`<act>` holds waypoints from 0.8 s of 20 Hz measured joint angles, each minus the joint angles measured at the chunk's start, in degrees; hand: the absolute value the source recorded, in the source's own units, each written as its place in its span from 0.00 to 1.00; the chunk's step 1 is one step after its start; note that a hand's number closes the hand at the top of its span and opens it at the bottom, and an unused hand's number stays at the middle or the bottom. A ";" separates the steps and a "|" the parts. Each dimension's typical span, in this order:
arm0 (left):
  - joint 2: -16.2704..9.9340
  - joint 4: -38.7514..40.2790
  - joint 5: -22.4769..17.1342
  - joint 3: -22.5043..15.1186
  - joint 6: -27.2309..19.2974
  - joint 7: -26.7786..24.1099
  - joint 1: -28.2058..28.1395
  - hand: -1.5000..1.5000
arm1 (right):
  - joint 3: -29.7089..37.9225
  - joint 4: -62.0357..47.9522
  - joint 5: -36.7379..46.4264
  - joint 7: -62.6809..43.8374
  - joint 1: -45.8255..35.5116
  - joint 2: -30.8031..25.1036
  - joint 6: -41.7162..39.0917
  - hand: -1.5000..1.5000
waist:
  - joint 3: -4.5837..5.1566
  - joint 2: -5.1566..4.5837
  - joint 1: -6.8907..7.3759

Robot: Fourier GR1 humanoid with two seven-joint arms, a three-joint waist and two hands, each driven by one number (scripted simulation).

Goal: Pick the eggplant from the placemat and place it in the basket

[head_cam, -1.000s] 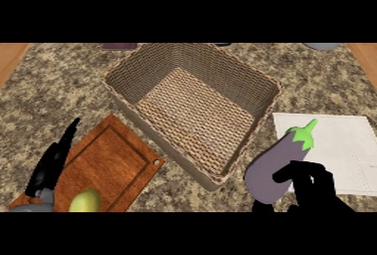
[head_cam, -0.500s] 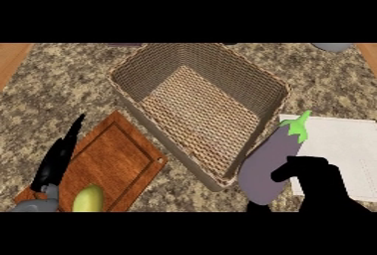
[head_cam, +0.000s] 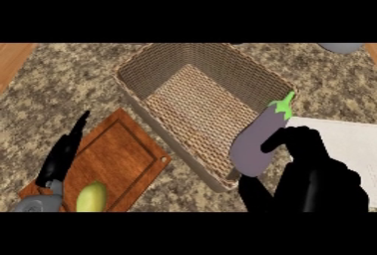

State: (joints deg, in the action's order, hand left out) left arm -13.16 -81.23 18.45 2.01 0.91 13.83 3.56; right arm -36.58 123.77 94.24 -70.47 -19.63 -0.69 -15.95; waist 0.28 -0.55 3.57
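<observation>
A woven basket [head_cam: 206, 104] sits on a speckled stone counter [head_cam: 66, 79], seen from steeply above, turned at an angle. At the basket's right wall, the robot's right hand [head_cam: 316, 174] holds a purple eggplant [head_cam: 258, 139], its dark fingers curled round the lower part. The eggplant is lifted, its green stem pointing up and away, its body overlapping the basket's right rim. Just right of the basket lies a white placemat [head_cam: 353, 144], partly hidden by the hand. Left of the basket a wooden cutting board [head_cam: 117, 159] carries a yellow-green fruit [head_cam: 91, 197]. The left hand [head_cam: 63, 154] rests at the board's left edge, fingers straight.
</observation>
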 measured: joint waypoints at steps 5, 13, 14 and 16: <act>0.11 0.35 0.26 -0.17 0.01 0.32 0.55 0.50 | 5.67 -5.88 -3.60 -0.14 -4.10 0.03 0.30 1.00 | -0.03 -0.03 0.34; -0.05 1.08 0.28 -0.18 0.41 -0.17 1.27 0.50 | 14.02 -16.79 -9.34 -0.62 -12.28 0.09 2.57 0.00 | -0.13 -0.10 1.22; -0.05 1.31 0.23 -0.15 0.46 -0.35 1.32 0.50 | 14.79 -18.21 -9.80 -0.74 -13.47 0.09 3.07 0.00 | -0.15 -0.09 1.22; 0.31 1.36 0.41 -0.38 0.31 0.06 1.42 0.50 | 16.12 -20.96 -10.25 -0.91 -16.36 0.10 4.16 0.00 | -0.19 0.00 1.24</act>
State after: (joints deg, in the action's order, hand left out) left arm -12.85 -79.87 18.86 1.63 1.22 13.89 4.98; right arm -20.46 102.81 83.99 -71.39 -35.98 -0.59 -11.79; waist 0.10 -0.55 4.80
